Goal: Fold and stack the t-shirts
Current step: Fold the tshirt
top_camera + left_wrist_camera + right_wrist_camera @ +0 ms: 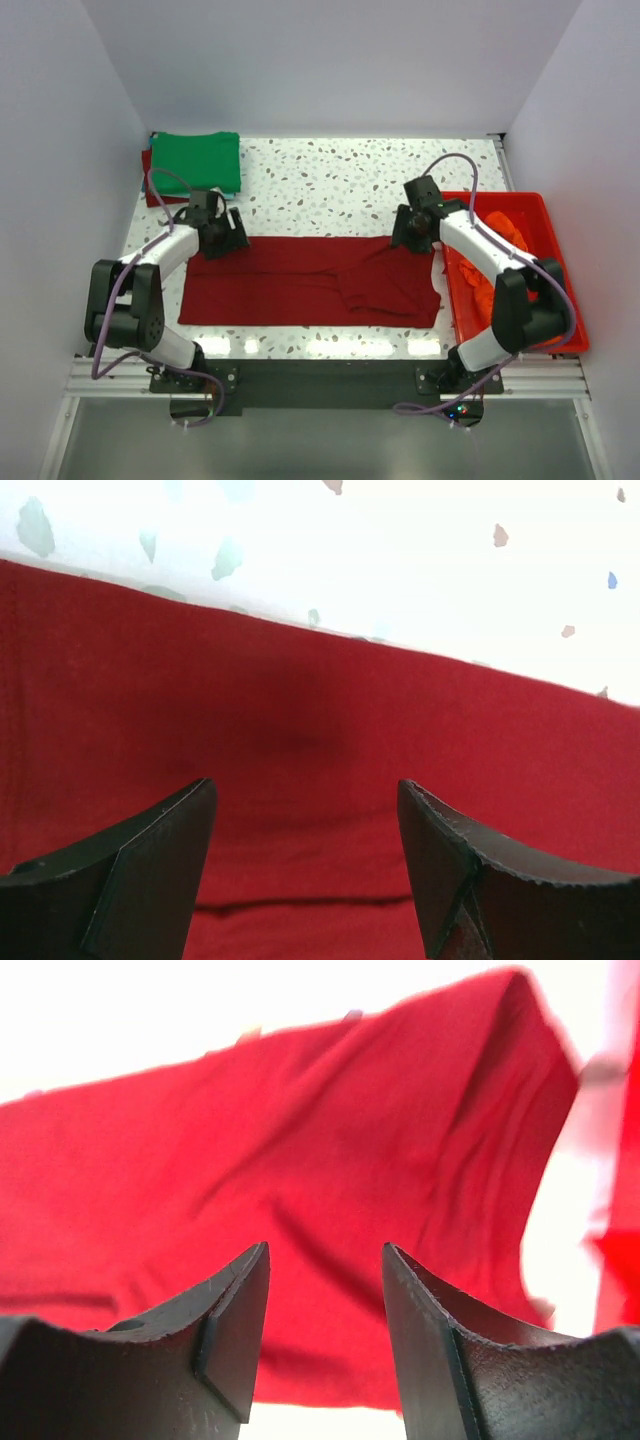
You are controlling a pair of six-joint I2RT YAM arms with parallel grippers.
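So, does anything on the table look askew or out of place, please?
The spread dark red cloth t-shirt is smooth at its left end, but its right end is rumpled with slanted folds. In the far left corner, the folded bright green t-shirt sits offset on a folded dark red t-shirt.

The white speckled worktop (330, 185) carries a dark red t-shirt (290, 285) spread flat across the centre of the frame, a second dark red t-shirt (150, 190) at the upper left with a folded green t-shirt (197, 160) lying on it, and a red tub (497, 197) along the right edge.
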